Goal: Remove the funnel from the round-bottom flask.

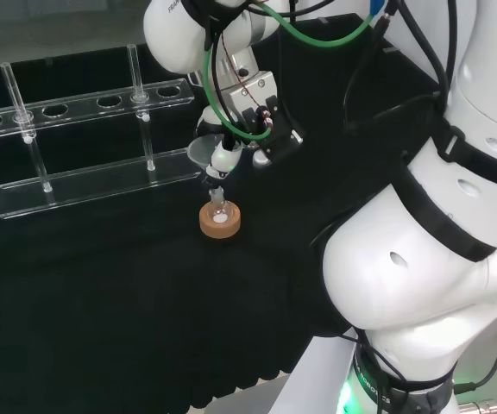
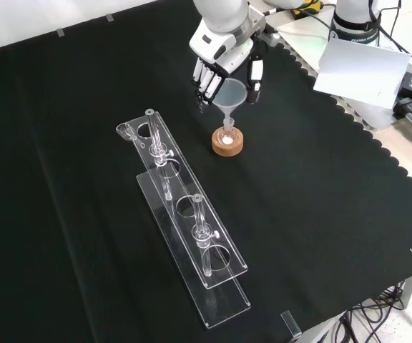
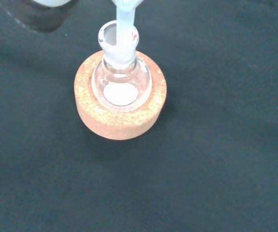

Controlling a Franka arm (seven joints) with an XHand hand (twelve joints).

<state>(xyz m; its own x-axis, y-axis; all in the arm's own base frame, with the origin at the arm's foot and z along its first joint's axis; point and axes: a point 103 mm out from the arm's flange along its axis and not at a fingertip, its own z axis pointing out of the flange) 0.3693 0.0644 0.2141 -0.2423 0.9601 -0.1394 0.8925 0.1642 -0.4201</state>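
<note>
A small clear round-bottom flask sits upright in a cork ring on the black cloth. A translucent funnel stands over it, its stem reaching down into the flask's neck. The hand comes down from above, with its fingers on one side of the funnel's cone and the thumb on the other, pinching it. In the head view the hand is at the funnel, above the cork ring. The flask's bottom shows something white.
A long clear acrylic rack lies left of the flask in the front view, holding two upright glass tubes. In the head view this rack stands behind the flask. The cloth's scalloped edge runs at the right.
</note>
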